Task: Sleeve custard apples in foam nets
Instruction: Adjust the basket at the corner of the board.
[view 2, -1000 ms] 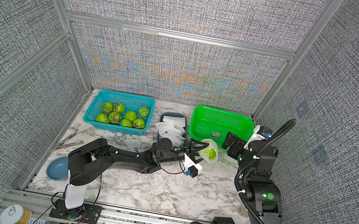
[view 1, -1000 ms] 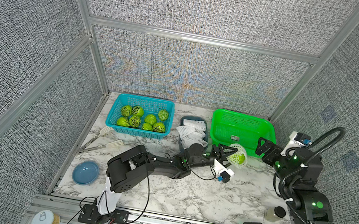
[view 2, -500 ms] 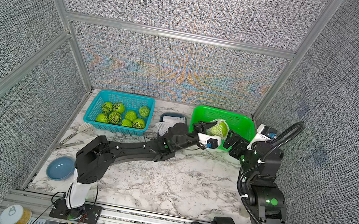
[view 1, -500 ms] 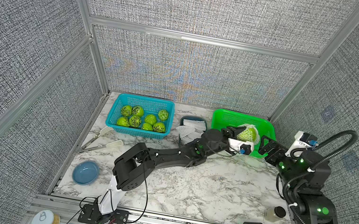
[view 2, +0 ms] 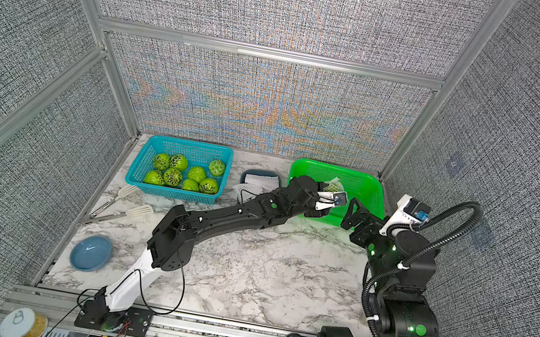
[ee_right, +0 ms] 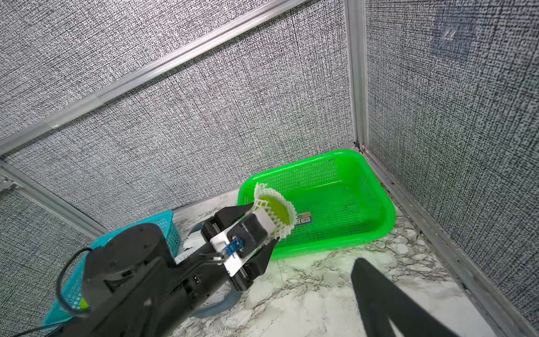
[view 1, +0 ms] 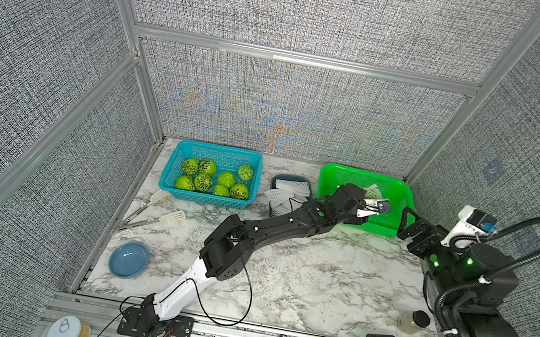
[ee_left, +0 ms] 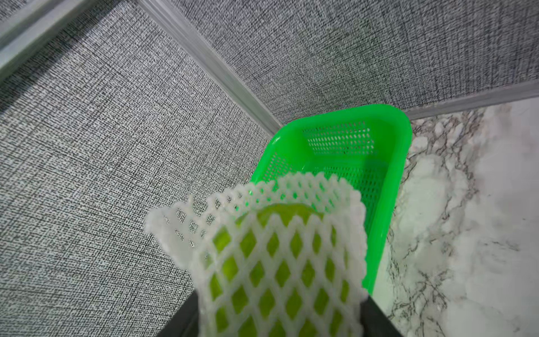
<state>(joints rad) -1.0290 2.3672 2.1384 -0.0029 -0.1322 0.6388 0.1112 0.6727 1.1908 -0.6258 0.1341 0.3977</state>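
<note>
- Far left, tongs (view 1: 155,213); then the blue basket (view 1: 215,148), eight bare custard apples (view 1: 204,182) inside.
- Left arm (view 1: 289,221) crosses the foam nets (view 1: 289,186), partly hiding them.
- Left gripper (ee_left: 278,321) clamps a netted custard apple (ee_left: 280,214) over the green basket (view 1: 401,200).
- Right gripper (view 1: 408,223) gapes empty, just beside that basket.

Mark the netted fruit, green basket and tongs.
netted fruit (ee_right: 275,210), right wrist view, bare green top.
green basket (ee_right: 335,242), right wrist view, near wall.
tongs (view 1: 173,216), in a top view, slotted head.
</note>
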